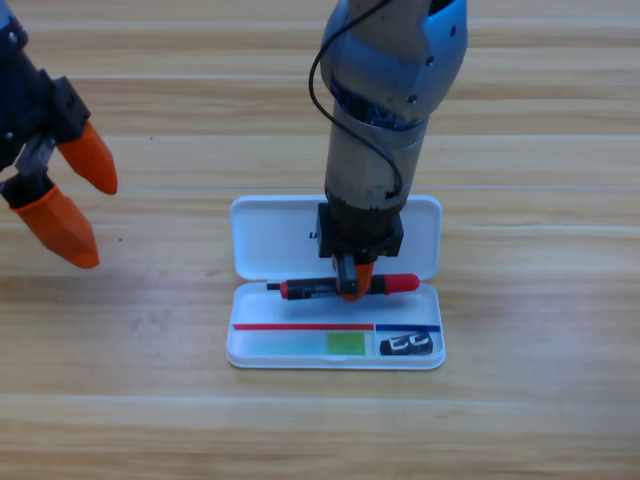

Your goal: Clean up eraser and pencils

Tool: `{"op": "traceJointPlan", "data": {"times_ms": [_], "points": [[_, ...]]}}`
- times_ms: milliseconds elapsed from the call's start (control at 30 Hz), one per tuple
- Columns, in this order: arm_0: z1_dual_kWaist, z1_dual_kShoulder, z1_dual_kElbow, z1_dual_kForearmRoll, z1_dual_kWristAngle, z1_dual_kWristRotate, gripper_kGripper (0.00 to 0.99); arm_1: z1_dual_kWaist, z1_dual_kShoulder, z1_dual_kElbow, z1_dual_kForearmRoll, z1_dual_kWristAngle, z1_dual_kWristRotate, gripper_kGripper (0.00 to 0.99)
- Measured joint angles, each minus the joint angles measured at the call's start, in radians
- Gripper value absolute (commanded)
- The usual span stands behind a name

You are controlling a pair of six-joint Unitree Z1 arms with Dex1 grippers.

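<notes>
Right gripper: the right gripper (352,283) points straight down over the middle of the open white case (262,240); its orange jaws are clamped on the red pencil (400,283).
Red pencil: it lies level across the upper part of the case's tray, black tip to the left, red end to the right.
Green rectangle: the light green rectangle (305,344) lies in the tray's lower strip, along the front wall.
Eraser: the black eraser (408,345) sits in the tray's lower right corner, just right of the green rectangle.
Left gripper: the left gripper (75,205) waits at the left edge, well apart from the case, its 2 orange jaws spread.
Surface: a wooden table (540,200) with pale planks.
</notes>
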Motion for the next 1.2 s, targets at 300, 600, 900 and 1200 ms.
{"op": "traceJointPlan", "data": {"times_ms": [300, 600, 900, 1200], "points": [[0.0, 0.0, 0.0, -0.001, -0.004, 0.001, 0.99, 0.0, 0.0, 0.0, 0.0, 0.0, 0.04, 0.953], [0.0, 0.0, 0.02, -0.019, -0.004, 0.001, 0.99, 0.0, -0.019, 0.013, 0.001, 0.018, 0.055, 0.99], [0.016, 0.0, -0.016, -0.031, -0.014, 0.006, 0.985, 0.004, -0.41, 0.295, -0.065, 0.252, 0.106, 0.99], [0.128, 0.136, -0.302, -0.079, -0.102, 0.014, 0.755, 0.006, -0.865, 0.664, -0.401, 0.358, 0.246, 0.99]]}}
